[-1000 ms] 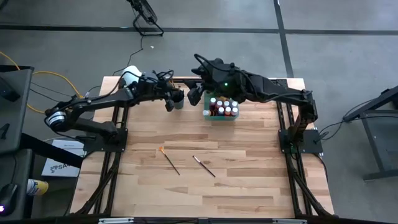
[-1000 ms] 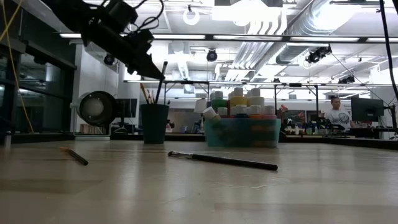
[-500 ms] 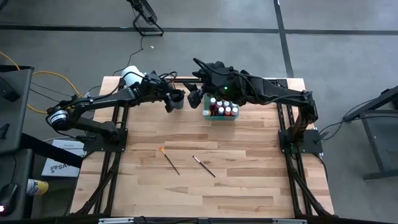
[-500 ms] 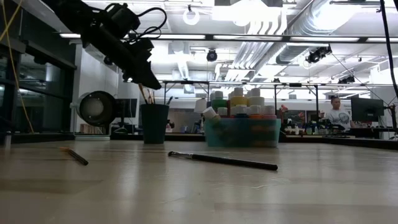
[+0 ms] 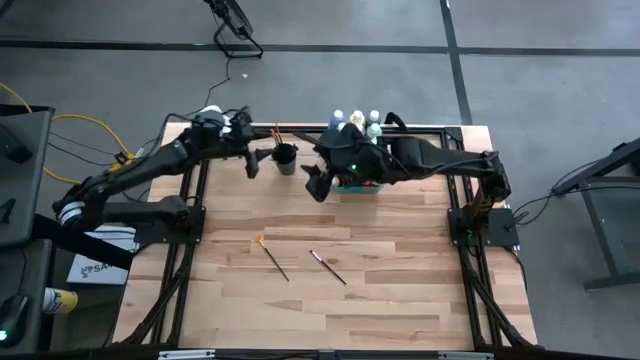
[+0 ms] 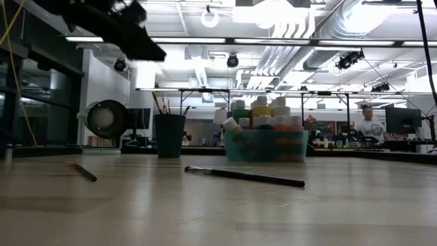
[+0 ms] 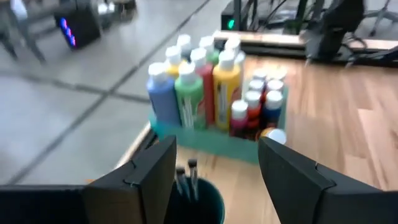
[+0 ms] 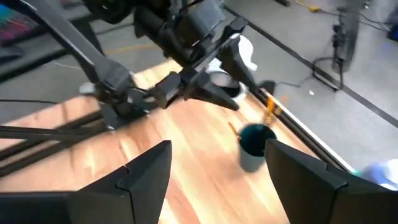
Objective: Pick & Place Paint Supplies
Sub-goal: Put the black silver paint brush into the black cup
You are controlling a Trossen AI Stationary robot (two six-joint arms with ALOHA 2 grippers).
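A dark teal cup [image 5: 286, 156] with several thin paintbrushes standing in it sits at the table's far side, also in the low view [image 6: 168, 135]. To its right a translucent green tray [image 6: 266, 145] holds several white-capped paint bottles [image 7: 205, 81]. Two more paintbrushes lie flat mid-table, one [image 5: 272, 257] to the left of the other [image 5: 328, 267]. My left gripper [image 5: 252, 165] hangs open just left of the cup, above it [image 7: 217, 146]. My right gripper [image 5: 314, 185] is open between cup and tray, raised, nothing between its fingers [image 8: 221, 162].
A large white roll [image 5: 212, 113] stands at the far left corner behind my left arm. The right arm lies over the tray's near part. The table's near half holds only the two loose brushes. Black frame rails run along the far edge [image 5: 420, 127].
My left gripper has opened and let go of a paintbrush, which now stands in the cup. It has then risen and drawn back toward the table's left. My right gripper has come toward the near edge and tipped further down.
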